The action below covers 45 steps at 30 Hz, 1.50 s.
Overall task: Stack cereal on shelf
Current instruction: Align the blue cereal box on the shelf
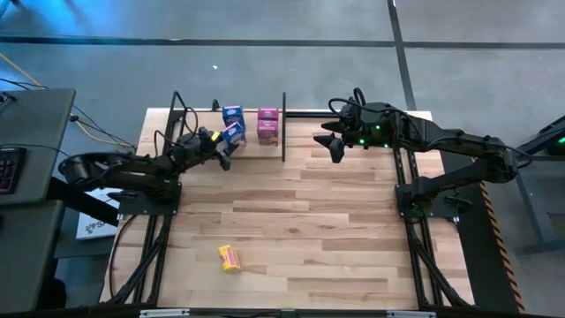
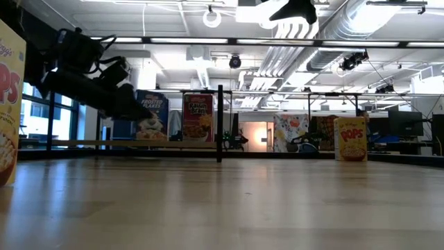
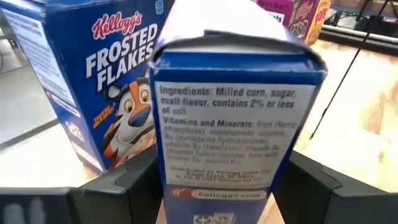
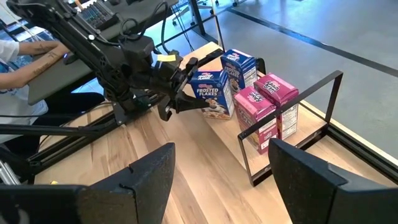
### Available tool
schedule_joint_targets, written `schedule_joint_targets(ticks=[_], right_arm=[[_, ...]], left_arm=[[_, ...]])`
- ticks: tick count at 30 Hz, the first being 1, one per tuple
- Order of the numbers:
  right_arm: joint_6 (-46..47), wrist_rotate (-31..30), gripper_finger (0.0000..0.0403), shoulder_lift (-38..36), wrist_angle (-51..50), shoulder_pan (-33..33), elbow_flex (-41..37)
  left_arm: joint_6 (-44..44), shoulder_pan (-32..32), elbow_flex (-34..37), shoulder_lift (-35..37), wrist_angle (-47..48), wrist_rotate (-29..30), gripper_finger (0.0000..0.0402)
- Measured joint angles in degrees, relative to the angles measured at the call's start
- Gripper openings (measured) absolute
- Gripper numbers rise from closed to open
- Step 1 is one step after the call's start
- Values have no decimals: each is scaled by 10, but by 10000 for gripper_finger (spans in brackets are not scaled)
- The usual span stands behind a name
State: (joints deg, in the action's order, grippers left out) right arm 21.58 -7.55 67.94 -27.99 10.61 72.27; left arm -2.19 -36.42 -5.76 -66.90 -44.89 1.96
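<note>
My left gripper [image 1: 225, 147] is open around a blue Frosted Flakes box [image 4: 211, 92] at the shelf [image 1: 283, 132], a pale board framed by black rods at the table's far edge. A second blue box [image 1: 232, 113] stands upright on the shelf just behind it. Two pink boxes [image 4: 267, 106] stand one behind the other to its right. One yellow box [image 1: 229, 257] stands on the table near the near edge. Another yellow box [image 2: 350, 139] shows far off in the low view. My right gripper [image 4: 224, 186] hovers open, right of the shelf post. My left gripper has the blue box between its two open fingers [image 3: 124, 186], one at each broad face, beside the narrow ingredients panel [image 3: 227, 143]. The fingers come about level from the table's left. The box stands upright; whether its bottom rests on the shelf board cannot be told.
The black upright post [image 4: 339, 93] and its rods stand close to the right of the pink boxes. The middle of the tabletop [image 1: 309, 212] lies between the arms. A person's arm [image 4: 31, 53] shows at a desk beyond the table's left side.
</note>
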Motion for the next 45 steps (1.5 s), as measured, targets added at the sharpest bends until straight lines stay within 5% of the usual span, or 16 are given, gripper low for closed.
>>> schedule_joint_targets(ticks=[20, 30, 34, 37, 40, 45], right_arm=[[6, 0, 250, 0, 0, 0, 0], [5, 0, 250, 0, 0, 0, 0], [4, 0, 250, 0, 0, 0, 0], [5, 0, 250, 0, 0, 0, 0], [4, 0, 250, 0, 0, 0, 0], [3, 0, 250, 0, 0, 0, 0]], left_arm=[[-46, 1, 0, 227, 282, -3, 244], [-112, 1, 0, 298, 440, -78, 238], [-213, 17, 0, 312, 436, -113, 192], [-289, 42, 0, 317, 411, -97, 115], [-369, 73, 0, 320, 379, -48, 26], [-478, 119, 0, 320, 357, 79, 6]])
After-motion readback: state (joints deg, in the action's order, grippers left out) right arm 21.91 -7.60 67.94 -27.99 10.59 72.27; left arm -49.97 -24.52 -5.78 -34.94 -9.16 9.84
